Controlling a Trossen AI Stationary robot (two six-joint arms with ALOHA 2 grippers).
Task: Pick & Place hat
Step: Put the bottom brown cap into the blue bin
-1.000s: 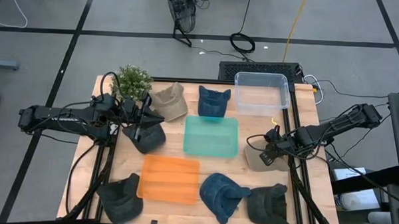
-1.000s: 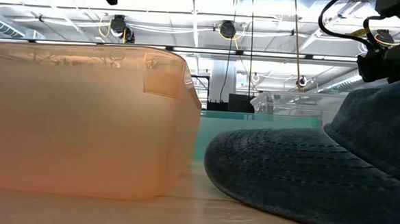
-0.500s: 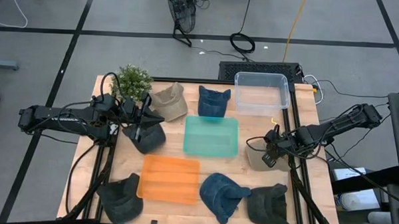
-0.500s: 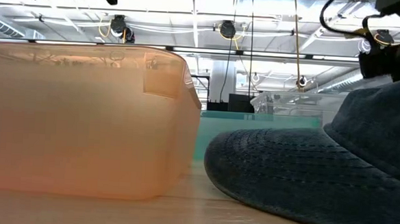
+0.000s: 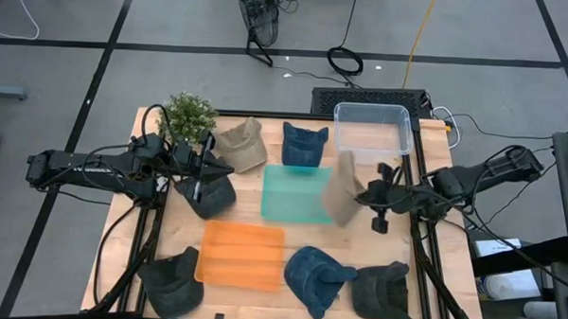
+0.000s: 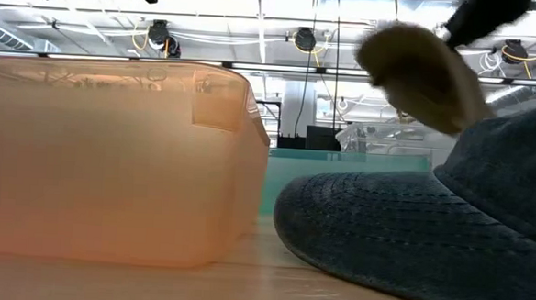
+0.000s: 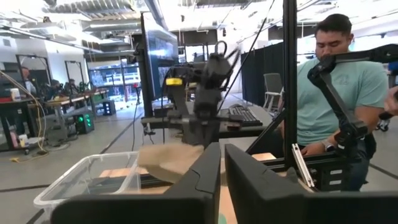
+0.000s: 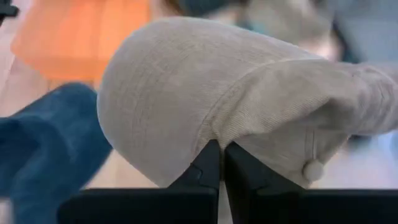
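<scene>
A beige hat [image 5: 341, 187] hangs in the air over the right edge of the teal bin [image 5: 300, 194]. My right gripper [image 5: 362, 193] is shut on it. The hat fills the right wrist view [image 8: 205, 93] and shows blurred high up in the low view [image 6: 424, 74]. My left gripper [image 5: 199, 182] waits over a dark grey hat [image 5: 210, 196] at the table's left. Its fingers [image 7: 205, 180] are shut. My right gripper pinches the beige hat's lower edge [image 8: 214, 144] between its two fingers, slanting down from the table's right side. The hat is lifted clear of the table and bulges out beyond the fingertips. My left gripper does not touch the dark grey hat under it.
An orange bin [image 5: 242, 256] sits near the front and a clear bin [image 5: 371, 132] at the far right. A plant [image 5: 187, 114] stands far left. Other hats lie around: beige [image 5: 243, 144], blue [image 5: 303, 144], blue [image 5: 316, 275], dark [image 5: 384, 292], dark [image 5: 173, 281]. A person [image 7: 333, 93] sits beyond the table.
My right gripper has risen and moved toward the table's left and far side, toward the teal bin. The beige hat, which lay on the table at the right, has been lifted clear and carried along with it.
</scene>
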